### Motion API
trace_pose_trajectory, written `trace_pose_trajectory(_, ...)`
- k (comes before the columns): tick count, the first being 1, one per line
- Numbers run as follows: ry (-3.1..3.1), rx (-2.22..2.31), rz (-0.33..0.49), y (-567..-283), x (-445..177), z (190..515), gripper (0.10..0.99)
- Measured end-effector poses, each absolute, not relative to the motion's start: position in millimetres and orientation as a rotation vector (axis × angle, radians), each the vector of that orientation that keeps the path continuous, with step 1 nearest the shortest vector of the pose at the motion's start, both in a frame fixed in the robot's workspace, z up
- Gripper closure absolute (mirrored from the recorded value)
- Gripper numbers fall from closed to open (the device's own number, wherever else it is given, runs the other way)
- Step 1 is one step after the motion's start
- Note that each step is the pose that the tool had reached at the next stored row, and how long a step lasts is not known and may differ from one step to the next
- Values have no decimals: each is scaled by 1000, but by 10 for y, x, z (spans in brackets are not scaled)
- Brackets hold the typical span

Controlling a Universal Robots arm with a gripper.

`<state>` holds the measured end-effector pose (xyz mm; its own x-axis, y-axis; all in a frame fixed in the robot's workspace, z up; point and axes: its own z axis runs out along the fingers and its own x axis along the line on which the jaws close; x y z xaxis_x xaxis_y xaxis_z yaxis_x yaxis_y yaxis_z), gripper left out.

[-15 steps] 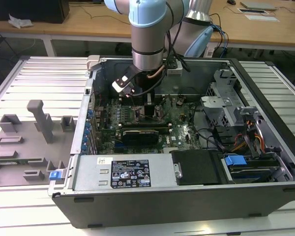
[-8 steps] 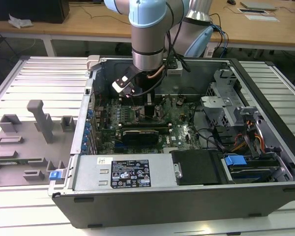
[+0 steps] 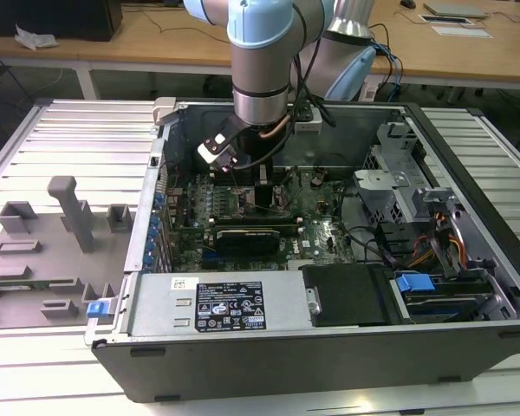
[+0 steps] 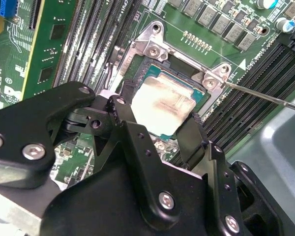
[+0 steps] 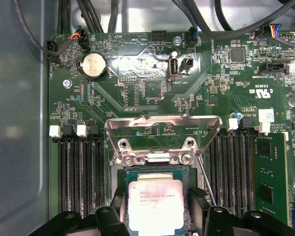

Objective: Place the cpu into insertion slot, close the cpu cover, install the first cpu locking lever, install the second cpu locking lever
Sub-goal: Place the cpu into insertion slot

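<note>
- The gripper point(image 4: 156, 120) is lowered inside an open computer case point(image 3: 329, 368). It is carried by the arm point(image 3: 260, 78), which comes down from above the motherboard point(image 5: 137, 93).
- The cpu point(image 5: 155, 204) is between the 2 open black fingers point(image 4: 120, 110), not gripped.
- The cpu is located at the insertion slot point(image 4: 179, 66), face up, with its green edge lying inside the black socket. Whether it is fully seated cannot be told.
- The cpu cover point(image 5: 162, 119) is swung open, standing up at the hinge end of the slot, so the socket is left uncovered.
- 1 thin locking lever point(image 4: 265, 96) is seen unlatched, angled away beside the socket, close to 1 finger.
- The socket is flanked on both sides by rows of long black memory slots point(image 5: 78, 172), just beside the fingers.
- A green card point(image 5: 270, 187) is seated beyond 1 row of memory slots.
- A coin battery point(image 5: 93, 65) and black cables point(image 5: 201, 19) are seen past the cover, well apart from the gripper.
- In the exterior view, a grey fixture tray point(image 3: 35, 260) is laid on the table to the exterior view's left of the case.
</note>
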<state>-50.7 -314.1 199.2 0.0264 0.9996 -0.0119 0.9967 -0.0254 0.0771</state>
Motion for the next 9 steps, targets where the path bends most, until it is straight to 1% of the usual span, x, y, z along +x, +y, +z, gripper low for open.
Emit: trace_pose_trajectory(9,2140,2195,51,-3140,-507,2019,467)
